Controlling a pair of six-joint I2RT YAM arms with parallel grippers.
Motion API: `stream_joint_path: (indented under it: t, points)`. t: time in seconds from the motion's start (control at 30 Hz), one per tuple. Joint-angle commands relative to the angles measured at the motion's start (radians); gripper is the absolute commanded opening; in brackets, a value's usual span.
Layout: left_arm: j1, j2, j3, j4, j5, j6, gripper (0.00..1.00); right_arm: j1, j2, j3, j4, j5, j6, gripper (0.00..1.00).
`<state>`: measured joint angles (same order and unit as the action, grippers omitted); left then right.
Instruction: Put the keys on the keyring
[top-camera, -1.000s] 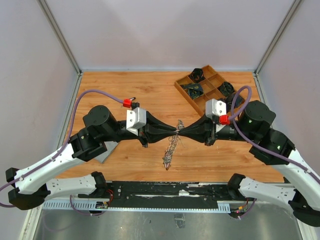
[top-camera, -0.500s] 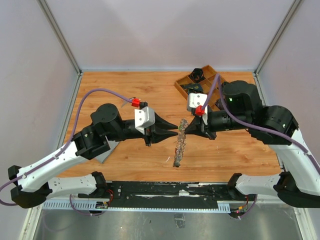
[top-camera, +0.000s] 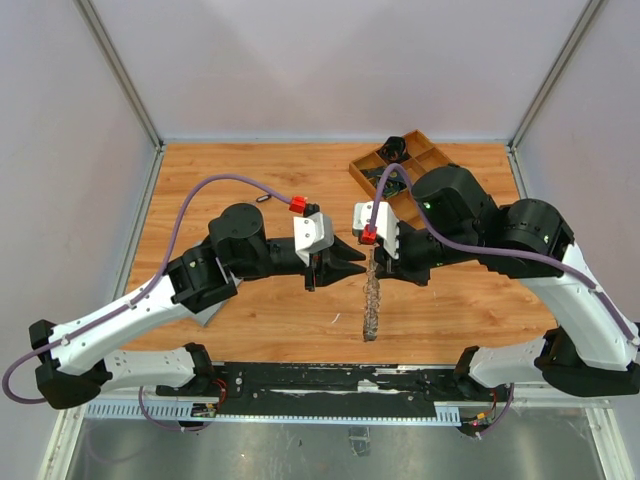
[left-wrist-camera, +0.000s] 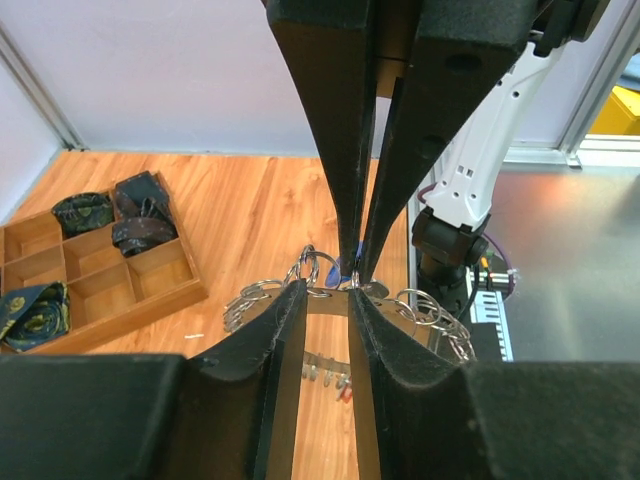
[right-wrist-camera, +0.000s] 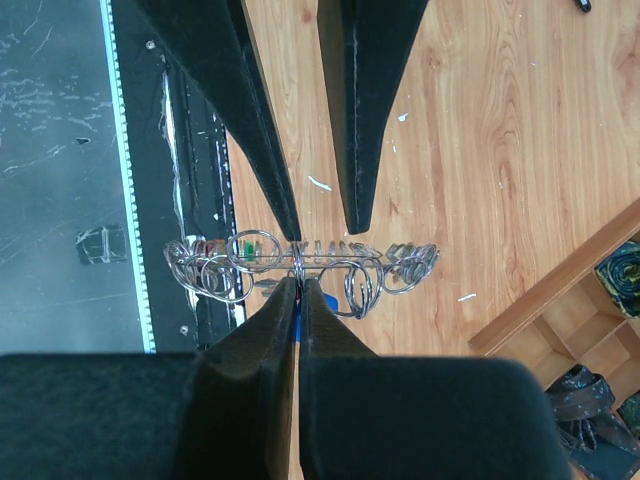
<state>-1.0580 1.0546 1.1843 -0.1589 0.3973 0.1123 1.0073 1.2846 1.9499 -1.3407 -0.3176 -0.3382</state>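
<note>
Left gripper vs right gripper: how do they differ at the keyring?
Grip: the left gripper has its jaws apart, clamping nothing; the right gripper is shut on the keyring wire.
Approach: in the top view the left gripper reaches in from the ring's left, the right gripper from its right.
Shared: black tapered fingers, tips facing each other at the same stretch of ring.

Pale walls (top-camera: 330, 60) enclose a wooden table (top-camera: 250, 180).
</note>
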Motion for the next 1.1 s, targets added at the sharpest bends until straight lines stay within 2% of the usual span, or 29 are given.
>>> stream_joint_path:
  t: [0.0, 0.47, 0.93, 1.07]
  points:
    - [-0.010, 0.016, 0.005, 0.028, 0.028, 0.009, 0.29, 0.020, -0.009, 0.032, 0.024, 0.034, 0.018, 0.00]
    - [-0.009, 0.031, 0.012, 0.022, 0.053, 0.002, 0.30, 0.030, -0.010, -0.002, 0.096, 0.026, 0.032, 0.00]
    - [-0.009, 0.011, 0.012, 0.024, 0.033, 0.003, 0.30, 0.031, -0.014, -0.018, 0.094, 0.071, 0.033, 0.00]
    - [-0.008, 0.016, 0.007, 0.020, 0.033, 0.003, 0.27, 0.031, -0.026, -0.024, 0.117, 0.055, 0.037, 0.00]
